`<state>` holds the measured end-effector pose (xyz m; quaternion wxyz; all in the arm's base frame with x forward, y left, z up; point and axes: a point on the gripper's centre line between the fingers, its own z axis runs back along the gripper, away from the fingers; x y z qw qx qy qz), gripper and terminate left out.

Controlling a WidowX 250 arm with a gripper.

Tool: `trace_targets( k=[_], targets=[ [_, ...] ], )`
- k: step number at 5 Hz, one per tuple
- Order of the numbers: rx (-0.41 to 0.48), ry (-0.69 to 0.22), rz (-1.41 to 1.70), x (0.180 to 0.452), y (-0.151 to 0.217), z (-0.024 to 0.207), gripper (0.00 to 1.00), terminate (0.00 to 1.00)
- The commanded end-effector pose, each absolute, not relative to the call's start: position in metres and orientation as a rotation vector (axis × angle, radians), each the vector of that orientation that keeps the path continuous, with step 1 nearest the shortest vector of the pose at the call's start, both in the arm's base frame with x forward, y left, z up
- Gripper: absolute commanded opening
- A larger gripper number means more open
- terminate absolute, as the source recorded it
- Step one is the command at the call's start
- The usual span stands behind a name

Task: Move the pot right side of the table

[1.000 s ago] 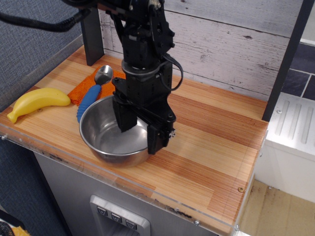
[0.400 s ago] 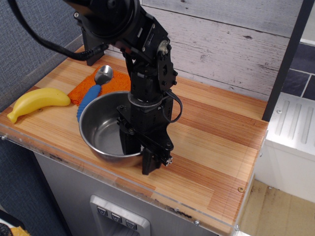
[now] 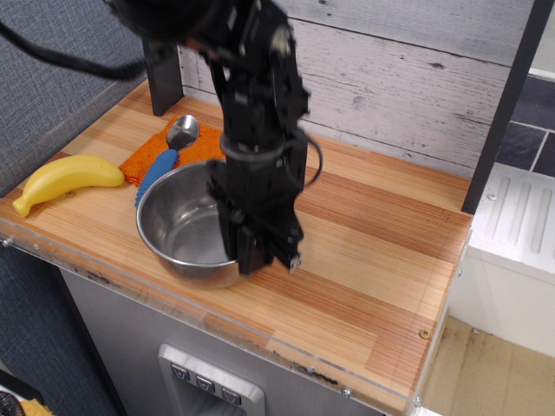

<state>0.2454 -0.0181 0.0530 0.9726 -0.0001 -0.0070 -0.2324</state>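
The pot [image 3: 178, 232], a deep shiny steel bowl, stands at the front left of the wood-plank table [image 3: 373, 260]. My gripper [image 3: 260, 258] points down at the pot's right rim, its fingers close together with one inside and one outside the wall. It looks shut on the rim. The arm is blurred by motion and hides the pot's right side. The pot's left edge sits slightly raised.
A yellow banana [image 3: 65, 178] lies at the left edge. A blue-handled spoon [image 3: 160, 166] rests on an orange cloth [image 3: 147, 156] behind the pot. A black post [image 3: 163, 74] stands at the back left, another [image 3: 503, 113] at the right. A white unit [image 3: 520, 234] lies beyond the right edge.
The gripper came down over the pot's right rim, its fingers drew together on it, and it has risen a little. The pot has shifted slightly.
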Motion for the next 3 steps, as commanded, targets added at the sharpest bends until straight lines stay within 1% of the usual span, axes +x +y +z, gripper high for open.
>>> trace_targets(
  k=[1, 2, 3],
  targets=[
    [0.016, -0.145, -0.618, 0.262, -0.011, 0.126, 0.00, 0.00],
    [-0.008, -0.136, -0.620, 0.273, -0.011, 0.126, 0.00, 0.00],
    [-0.062, -0.066, -0.598, 0.262, -0.004, 0.107, 1.00, 0.00]
  ],
)
